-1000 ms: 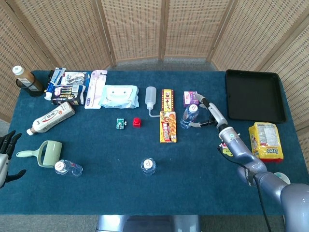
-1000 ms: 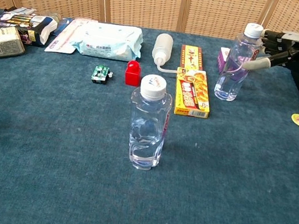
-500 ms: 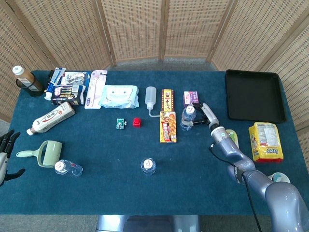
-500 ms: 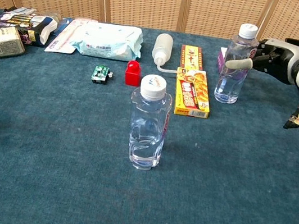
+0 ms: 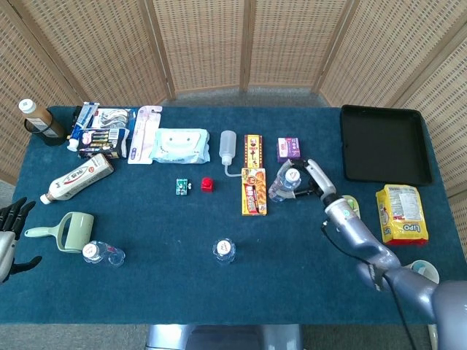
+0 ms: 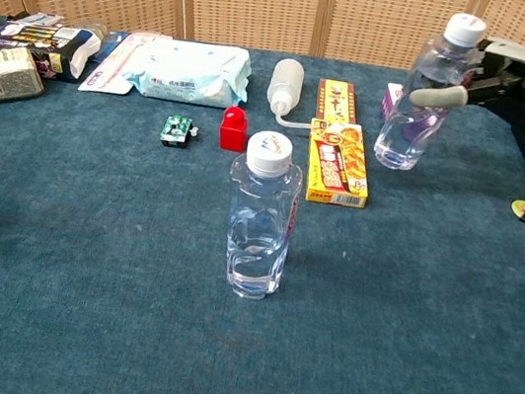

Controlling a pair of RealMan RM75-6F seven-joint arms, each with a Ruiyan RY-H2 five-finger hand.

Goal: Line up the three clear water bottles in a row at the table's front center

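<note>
Right hand (image 6: pixel 500 85): fingers clamped on tilted clear water bottle (image 6: pixel 419 112), at 1 o'clock from upright centre bottle (image 6: pixel 259 219); left hand (image 5: pixel 9 233): fingers apart, holding nothing

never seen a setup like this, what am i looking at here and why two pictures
This is a two-armed robot with finger hands, steered by a person, working at a blue table. Both pictures show one moment: the head view looks down from above, the chest view looks across the table from low down.

The right hand grips a clear water bottle near its top and tilts it. A second bottle stands at front center, a third at front left. The left hand waits at the left edge, holding nothing.

Also there: a wet wipes pack, snack boxes, a black tray and a yellow bag.
</note>
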